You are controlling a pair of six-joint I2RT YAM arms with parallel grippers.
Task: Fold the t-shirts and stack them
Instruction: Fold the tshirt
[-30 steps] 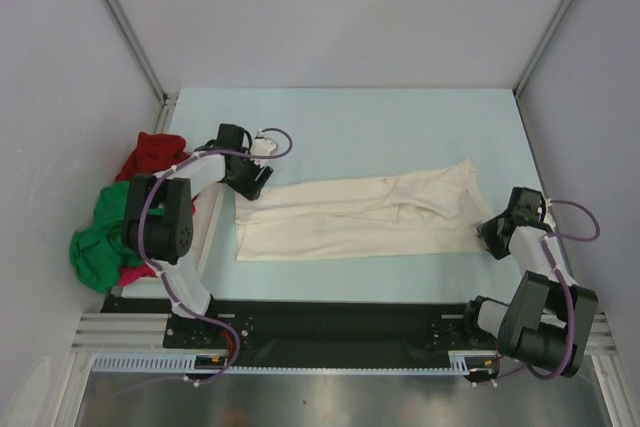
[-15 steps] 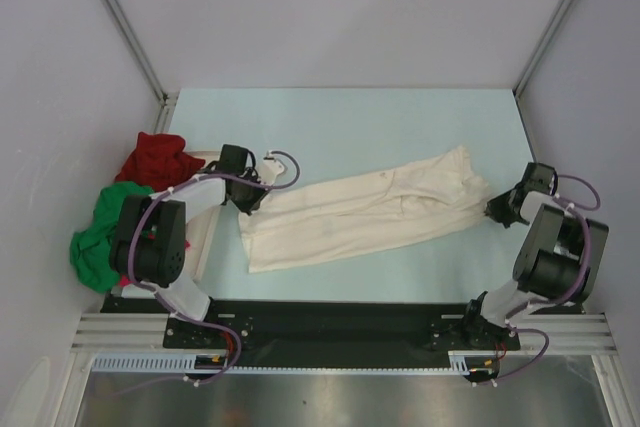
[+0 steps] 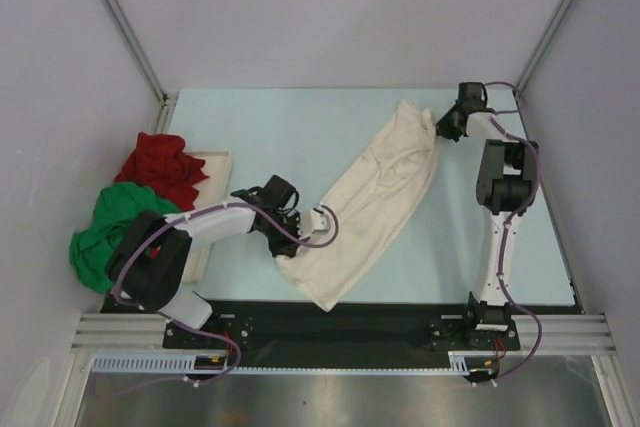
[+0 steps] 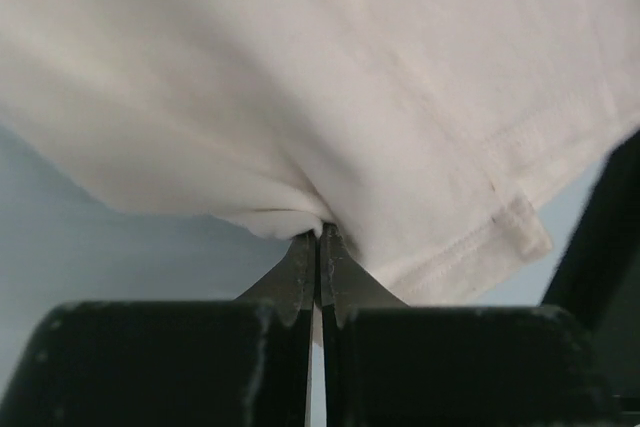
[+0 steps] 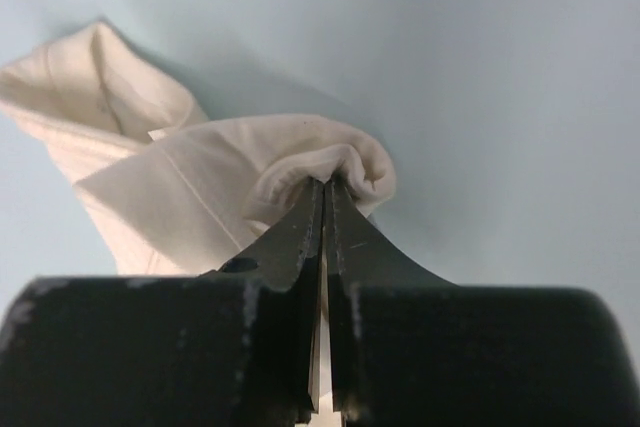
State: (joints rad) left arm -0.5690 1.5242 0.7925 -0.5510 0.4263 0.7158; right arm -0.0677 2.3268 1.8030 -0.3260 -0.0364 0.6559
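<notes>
Cloth of the cream-white t-shirt (image 3: 372, 192) is stretched diagonally across the table (image 3: 280, 132); its near end is clamped in the left gripper (image 4: 318, 239), its far end in the right gripper (image 5: 325, 187).

We see lab test cell: plain grey walls (image 3: 330, 17) at 12 o'clock, metal posts (image 3: 124, 27) at 10 and 2, pale table (image 3: 300, 127), mounting rail (image 3: 340, 337) at 6.

The pale blue table (image 3: 300, 127) carries a cream-white t-shirt (image 3: 375, 202), stretched diagonally from the middle of the near edge toward the far right corner. A flat white tray (image 3: 216, 158) lies along the left edge, with a dark red t-shirt (image 3: 160, 167) and a bright green t-shirt (image 3: 105, 232) bunched over it.
</notes>
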